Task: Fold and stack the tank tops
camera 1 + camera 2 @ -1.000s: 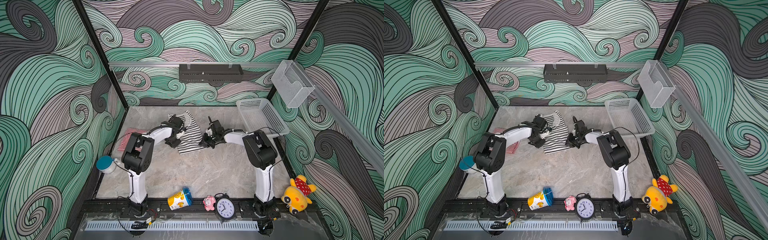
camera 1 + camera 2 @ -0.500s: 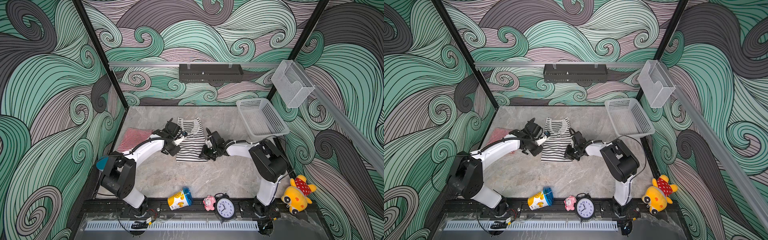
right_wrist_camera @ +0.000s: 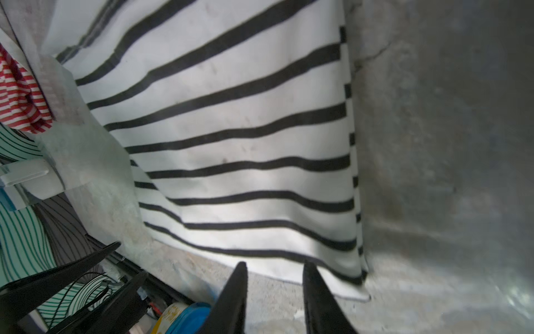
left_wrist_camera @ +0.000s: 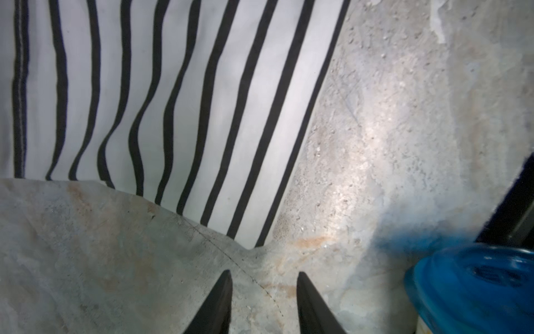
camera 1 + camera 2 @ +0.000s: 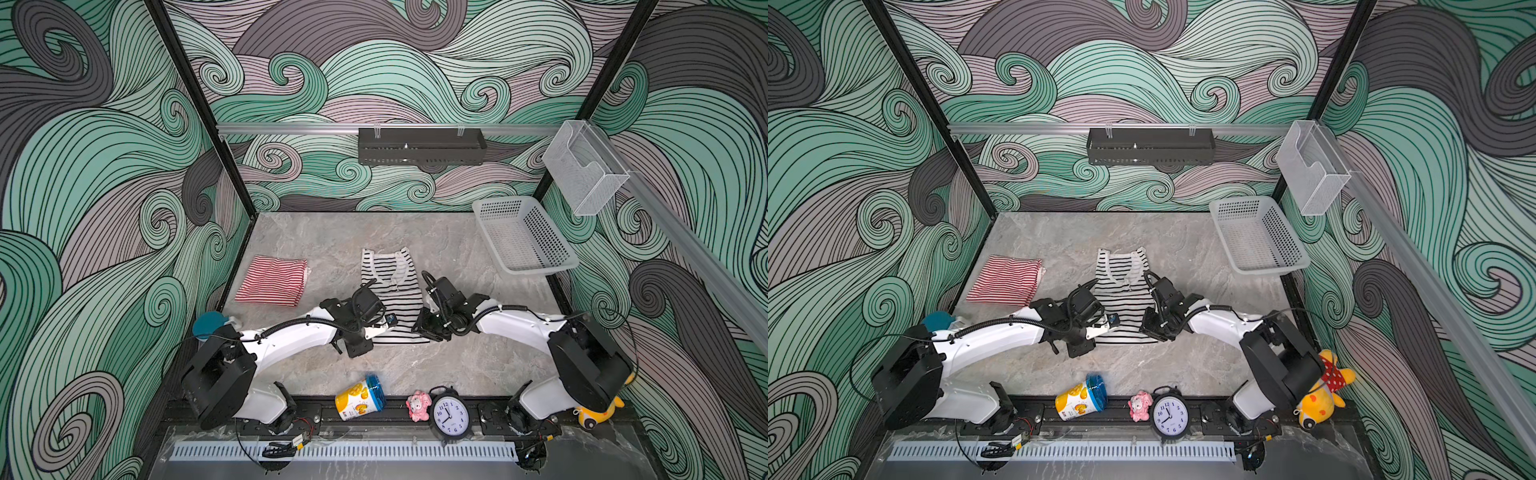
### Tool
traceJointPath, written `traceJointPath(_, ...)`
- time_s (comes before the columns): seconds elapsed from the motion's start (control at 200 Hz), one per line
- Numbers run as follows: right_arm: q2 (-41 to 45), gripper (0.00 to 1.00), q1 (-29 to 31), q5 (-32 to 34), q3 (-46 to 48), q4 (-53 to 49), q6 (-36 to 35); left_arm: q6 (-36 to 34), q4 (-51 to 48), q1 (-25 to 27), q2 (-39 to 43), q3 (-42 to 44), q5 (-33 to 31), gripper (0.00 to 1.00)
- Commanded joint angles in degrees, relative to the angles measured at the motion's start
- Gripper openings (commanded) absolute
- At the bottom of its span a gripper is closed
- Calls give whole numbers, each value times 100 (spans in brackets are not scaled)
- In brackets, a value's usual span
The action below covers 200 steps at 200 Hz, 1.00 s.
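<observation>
The black-and-white tank top (image 5: 392, 291) (image 5: 1121, 291) lies spread flat mid-table, straps toward the back wall. The red-and-white tank top (image 5: 272, 280) (image 5: 1005, 280) rests folded at the back left. My left gripper (image 5: 358, 347) (image 5: 1079, 349) sits at the striped top's front left corner. In the left wrist view it (image 4: 264, 273) is open over bare table, just short of the cloth (image 4: 173, 101). My right gripper (image 5: 423, 331) (image 5: 1148, 332) is at the front right corner. It (image 3: 274, 264) is open too, its tips at the hem (image 3: 231, 144), holding nothing.
A grey mesh basket (image 5: 548, 232) stands at the back right. Along the front edge lie a yellow can with a blue lid (image 5: 359, 397), a pink toy (image 5: 419, 405), a black clock (image 5: 451, 415) and a yellow plush (image 5: 598, 413). A teal round object (image 5: 208, 324) sits front left.
Both arms drew the black-and-white top toward the front and laid it flat. The right gripper opened and let go of it; the left gripper opened wider.
</observation>
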<state>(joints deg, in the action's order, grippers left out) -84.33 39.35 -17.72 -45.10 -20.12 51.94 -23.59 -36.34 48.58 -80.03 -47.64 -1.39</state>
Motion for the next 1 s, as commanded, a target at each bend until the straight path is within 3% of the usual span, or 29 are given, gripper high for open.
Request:
traceJointPath(0.0, 387, 40, 46, 428, -42, -594, 62, -100, 206, 325, -68, -138, -311, 40)
traceJointPath(0.15, 626, 41, 45, 470, 457, -421, 433, -260, 533, 811, -405, 19, -967, 41)
traceJointPath(0.385, 891, 40, 55, 260, 1264, 466, 998, -301, 973, 913, -786, 112, -1697, 41)
traceJointPath(0.651, 954, 40, 57, 230, 1469, 570, 1099, -321, 1025, 910, -861, 277, -1856, 40)
traceJointPath(0.996, 975, 40, 37, 185, 1455, 562, 1193, -457, 669, 866, -1056, 267, -1321, 35)
